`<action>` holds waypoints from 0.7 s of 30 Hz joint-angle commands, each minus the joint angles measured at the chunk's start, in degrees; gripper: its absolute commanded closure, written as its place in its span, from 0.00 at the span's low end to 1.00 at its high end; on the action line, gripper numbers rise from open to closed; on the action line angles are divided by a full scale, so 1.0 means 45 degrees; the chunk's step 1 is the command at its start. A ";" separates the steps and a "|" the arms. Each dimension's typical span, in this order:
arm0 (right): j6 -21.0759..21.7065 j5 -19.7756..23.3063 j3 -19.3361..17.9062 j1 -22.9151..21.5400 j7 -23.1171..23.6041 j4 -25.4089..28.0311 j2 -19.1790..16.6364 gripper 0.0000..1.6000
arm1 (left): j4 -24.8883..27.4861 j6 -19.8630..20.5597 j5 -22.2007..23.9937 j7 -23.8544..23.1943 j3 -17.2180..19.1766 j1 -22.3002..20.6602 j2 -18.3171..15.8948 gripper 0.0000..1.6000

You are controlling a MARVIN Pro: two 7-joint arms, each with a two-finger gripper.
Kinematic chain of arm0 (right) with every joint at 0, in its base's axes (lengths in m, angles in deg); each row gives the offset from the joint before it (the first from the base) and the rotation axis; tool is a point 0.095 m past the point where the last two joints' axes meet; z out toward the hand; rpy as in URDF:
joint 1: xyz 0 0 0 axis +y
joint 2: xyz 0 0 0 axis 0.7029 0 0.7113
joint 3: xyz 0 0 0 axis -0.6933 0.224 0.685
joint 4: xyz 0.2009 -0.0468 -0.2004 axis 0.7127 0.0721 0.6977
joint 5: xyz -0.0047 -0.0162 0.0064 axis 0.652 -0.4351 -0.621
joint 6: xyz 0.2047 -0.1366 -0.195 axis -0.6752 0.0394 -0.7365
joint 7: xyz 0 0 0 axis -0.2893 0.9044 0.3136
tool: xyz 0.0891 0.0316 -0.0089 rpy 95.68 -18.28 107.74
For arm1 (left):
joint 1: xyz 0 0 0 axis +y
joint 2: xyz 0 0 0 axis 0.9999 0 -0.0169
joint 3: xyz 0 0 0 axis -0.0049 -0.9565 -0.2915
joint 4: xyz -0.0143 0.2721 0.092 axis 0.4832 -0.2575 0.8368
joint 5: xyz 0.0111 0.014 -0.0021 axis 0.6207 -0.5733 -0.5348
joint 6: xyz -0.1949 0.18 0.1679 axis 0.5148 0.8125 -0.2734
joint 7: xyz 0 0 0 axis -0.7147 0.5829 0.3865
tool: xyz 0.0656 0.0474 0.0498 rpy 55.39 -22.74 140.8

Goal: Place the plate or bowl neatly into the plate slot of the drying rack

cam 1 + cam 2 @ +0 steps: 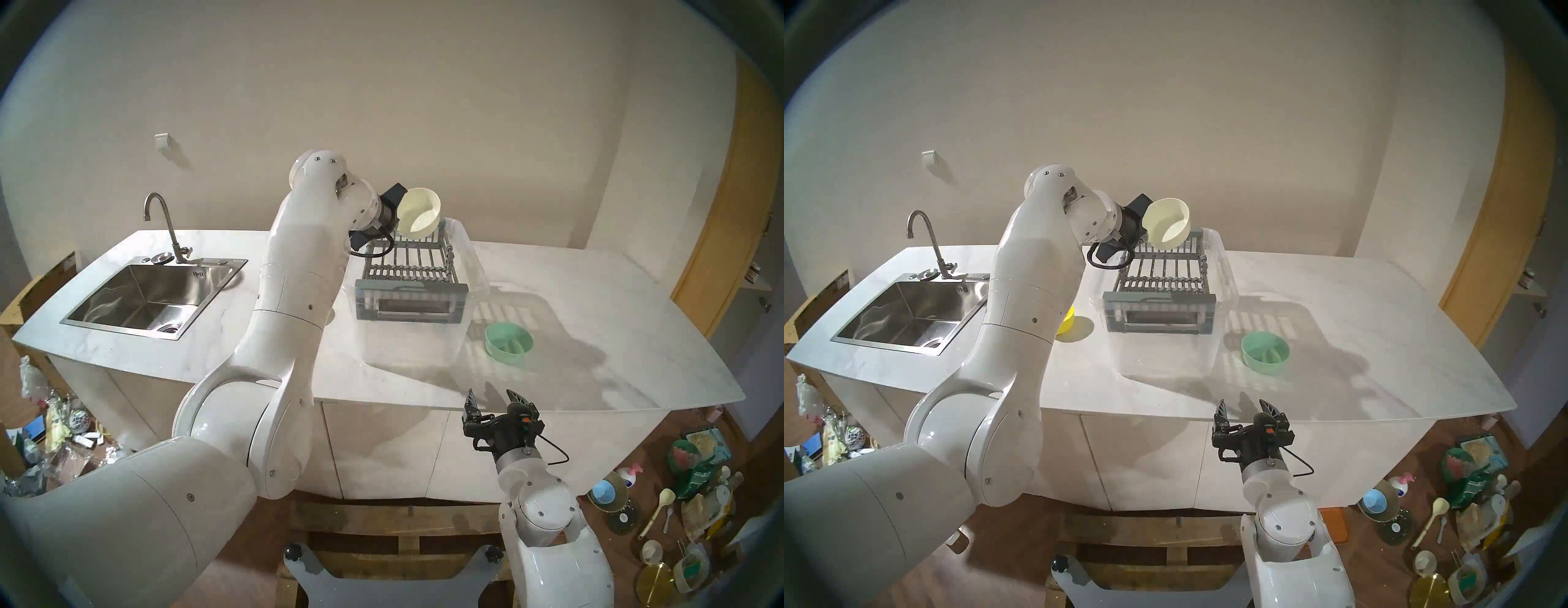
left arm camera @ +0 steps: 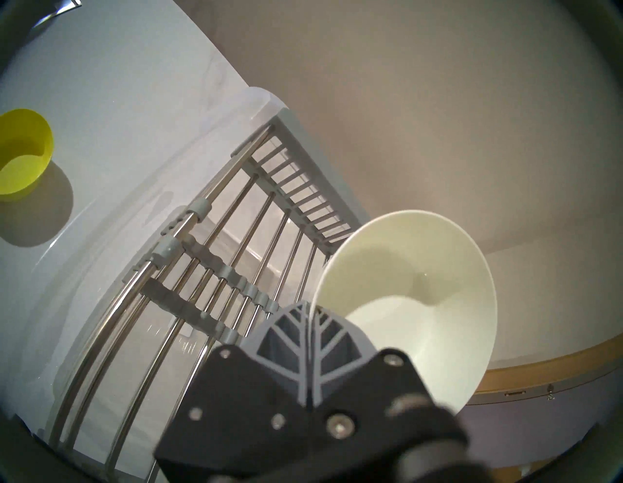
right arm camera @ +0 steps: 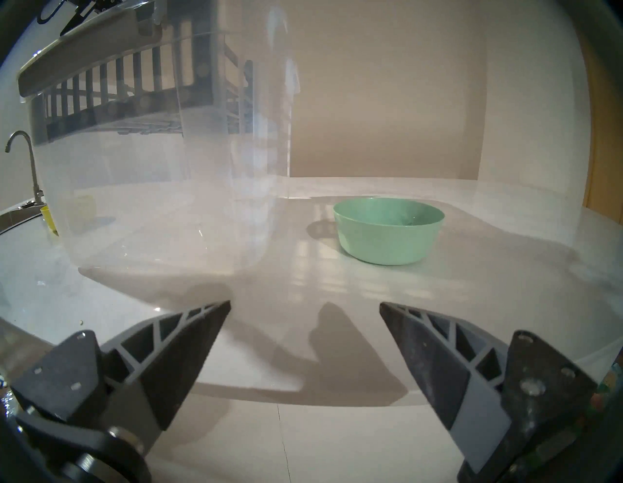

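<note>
The left gripper has its jaws clenched on the rim of a cream bowl, one finger inside the wall and one outside. The bowl hangs tilted on its side, its open mouth turned toward the head camera, above the far end of the drying rack and clear of it. Below it lie the plate slot gaps between the grey ribbed bars and metal rods. The rack sits across the top of a clear plastic tub on the white bench.

The right gripper hovers at the bench's near edge, jaws released wide and holding nothing. Beyond it a green bowl stands upright on the bench, just beside the tub. A yellow bowl stands on the tub's other side, toward the steel sink and its tap.
</note>
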 commanded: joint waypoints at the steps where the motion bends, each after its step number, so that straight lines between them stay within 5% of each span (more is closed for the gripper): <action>1: -0.0060 -0.0001 0.0006 -0.0066 0.0001 0.0334 0.0005 0.00 | 0.0258 0.0020 0.0120 0.0016 0.0047 -0.0411 0.0146 1.00; 21: -0.0061 -0.0001 0.0006 -0.0067 0.0001 0.0332 0.0005 0.00 | 0.0648 0.0023 0.0158 0.0775 0.0015 0.0081 0.0151 1.00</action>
